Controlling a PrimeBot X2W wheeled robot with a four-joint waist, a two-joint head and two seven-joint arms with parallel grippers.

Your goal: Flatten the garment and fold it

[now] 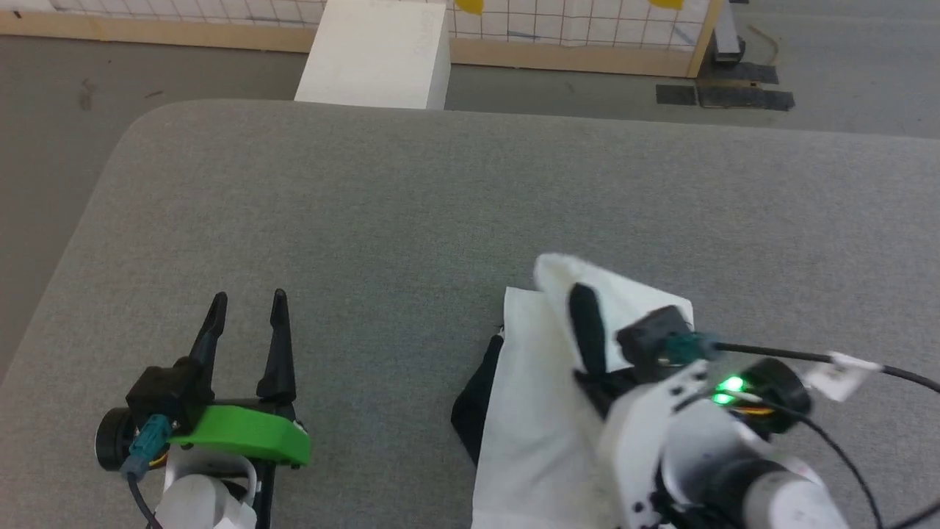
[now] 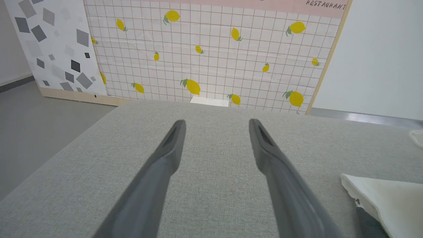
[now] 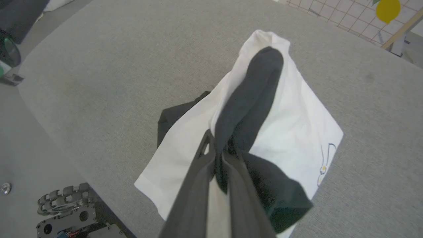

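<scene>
The garment [image 1: 532, 419] lies bunched at the near right of the grey padded table [image 1: 411, 206], white panel up, with a black part [image 1: 470, 400] poking out on its left. My right gripper [image 1: 584, 305] is shut on a raised fold of it. In the right wrist view the gripper [image 3: 216, 148] pinches black cloth, and a black sleeve [image 3: 254, 92] drapes over the fingers above the white panel [image 3: 297, 129]. My left gripper [image 1: 248, 301] hovers open over bare table at the near left, nothing between its fingers [image 2: 165, 158]. A white corner of the garment [image 2: 386, 198] shows to its right.
The table's rounded left corner and edge [image 1: 95, 213] drop to grey floor. Beyond the far edge stand a white block [image 1: 378, 55] and a lemon-print tiled panel [image 2: 214, 49]. A small print [image 3: 325, 162] marks the white panel.
</scene>
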